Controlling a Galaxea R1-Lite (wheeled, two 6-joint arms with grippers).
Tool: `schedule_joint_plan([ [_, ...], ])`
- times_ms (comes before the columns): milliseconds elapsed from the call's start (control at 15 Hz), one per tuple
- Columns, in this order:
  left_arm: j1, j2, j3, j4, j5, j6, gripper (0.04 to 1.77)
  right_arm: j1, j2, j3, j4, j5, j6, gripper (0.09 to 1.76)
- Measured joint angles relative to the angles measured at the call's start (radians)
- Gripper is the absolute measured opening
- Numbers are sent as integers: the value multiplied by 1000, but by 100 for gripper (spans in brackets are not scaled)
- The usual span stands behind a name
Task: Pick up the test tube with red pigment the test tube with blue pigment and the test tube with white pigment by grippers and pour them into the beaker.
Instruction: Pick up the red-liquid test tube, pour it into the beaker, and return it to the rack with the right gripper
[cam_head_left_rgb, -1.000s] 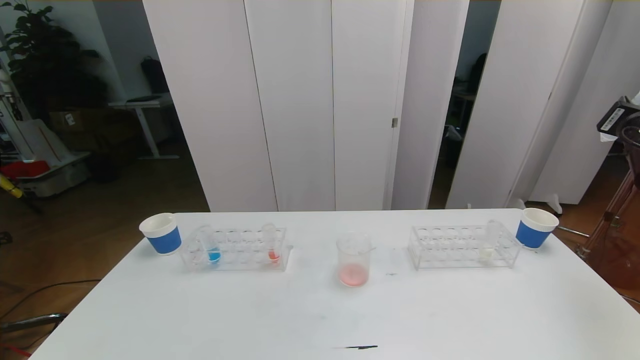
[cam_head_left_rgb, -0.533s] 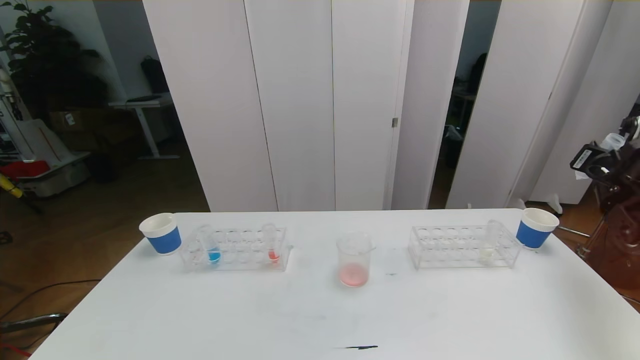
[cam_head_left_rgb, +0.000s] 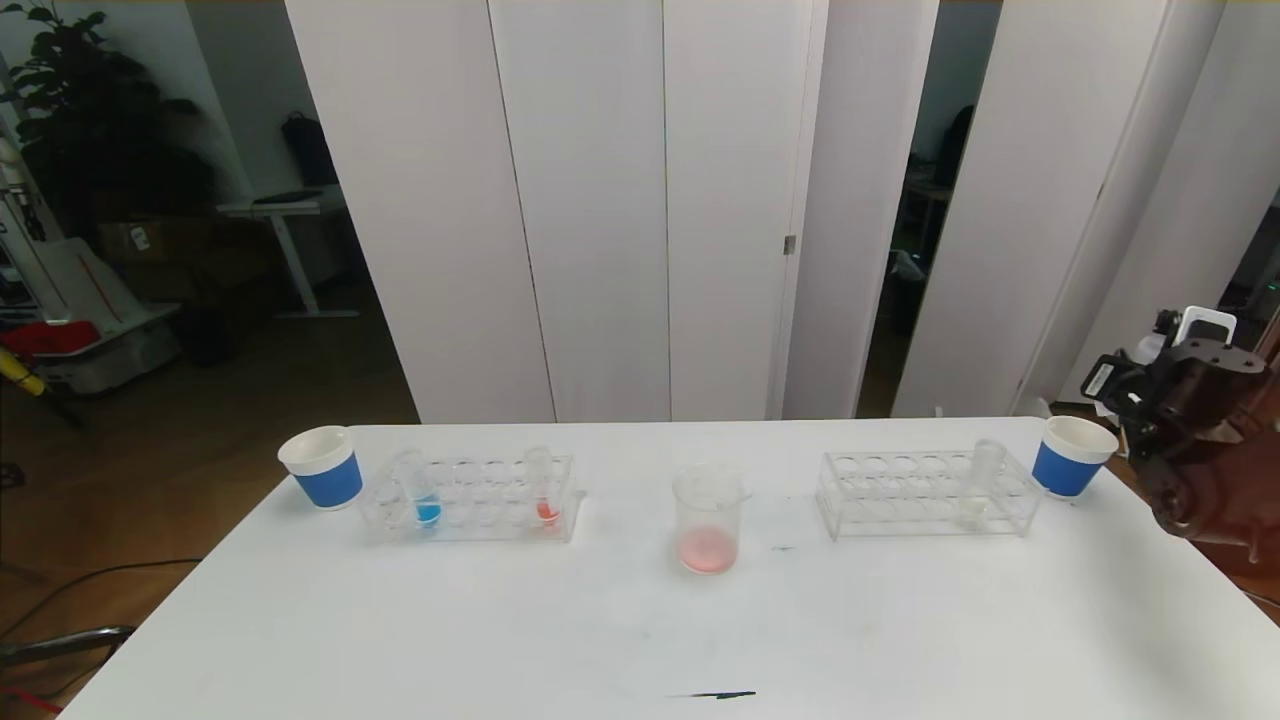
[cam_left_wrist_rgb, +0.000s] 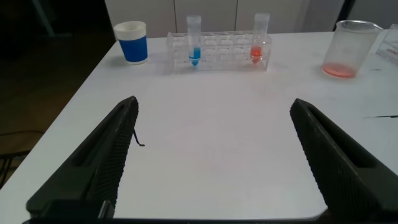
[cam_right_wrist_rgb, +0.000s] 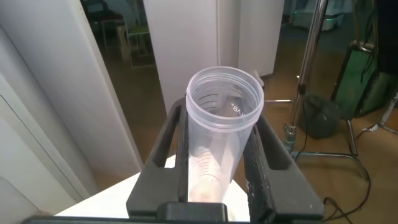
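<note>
The test tube with blue pigment (cam_head_left_rgb: 425, 495) (cam_left_wrist_rgb: 194, 43) and the test tube with red pigment (cam_head_left_rgb: 545, 490) (cam_left_wrist_rgb: 260, 40) stand upright in the left clear rack (cam_head_left_rgb: 470, 497). In the right rack (cam_head_left_rgb: 900, 495) stands the test tube with white pigment (cam_head_left_rgb: 980, 485). Between the racks is the beaker (cam_head_left_rgb: 708, 520) (cam_left_wrist_rgb: 351, 46), with a thin pink layer at its bottom. My right gripper (cam_head_left_rgb: 1190, 350) (cam_right_wrist_rgb: 221, 118) hangs off the table's right edge, shut on a clear, nearly empty test tube (cam_right_wrist_rgb: 221, 124). My left gripper (cam_left_wrist_rgb: 214, 112) is open over bare table near the front left, out of the head view.
One blue-and-white paper cup (cam_head_left_rgb: 322, 467) (cam_left_wrist_rgb: 132, 42) stands left of the left rack, another (cam_head_left_rgb: 1070, 455) right of the right rack, close to my right gripper. A short black mark (cam_head_left_rgb: 720, 694) lies near the table's front edge. White panels stand behind the table.
My right arm has come down along the right edge and now sits lower, beside the right cup. The tubes, racks and beaker have not moved.
</note>
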Motion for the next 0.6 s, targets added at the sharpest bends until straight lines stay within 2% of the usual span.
schedule_joint_plan([
  [600,0,0,0,0,0,0,174,30,124,-13,1,-19,-4,58],
])
